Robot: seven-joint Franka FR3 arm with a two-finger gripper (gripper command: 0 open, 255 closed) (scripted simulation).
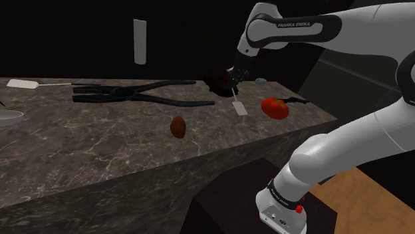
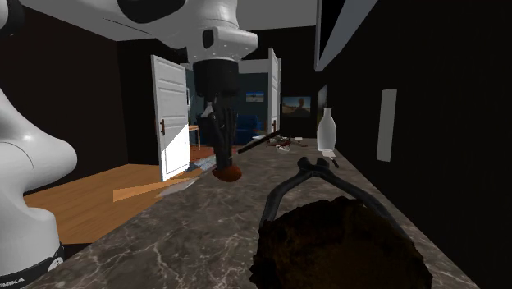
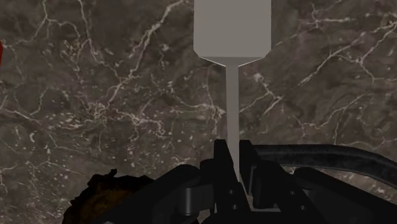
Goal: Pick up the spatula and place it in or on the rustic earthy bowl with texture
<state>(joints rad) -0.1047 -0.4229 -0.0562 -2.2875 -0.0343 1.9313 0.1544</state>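
Currently your fingers (image 3: 221, 160) are pinched narrow on the thin handle of the grey spatula (image 3: 233, 38). The gripper (image 3: 234, 159) carries it with the flat blade pointing away from the hand, over the dark marbled bench (image 3: 95, 95). You cannot tell whether the blade's edge touches the stone. The dark brown, rough-surfaced bowl (image 1: 216, 83) sits just beside the gripper, on the shoulder view's left of it and a little behind; the spatula is outside it. Long black tongs (image 1: 143, 93) lie further along on that side, one end near the bowl. A red rounded thing (image 1: 275, 108) lies near the blade on the shoulder view's right, and a small brown lump (image 1: 178, 126) rests nearer the bench's front edge.
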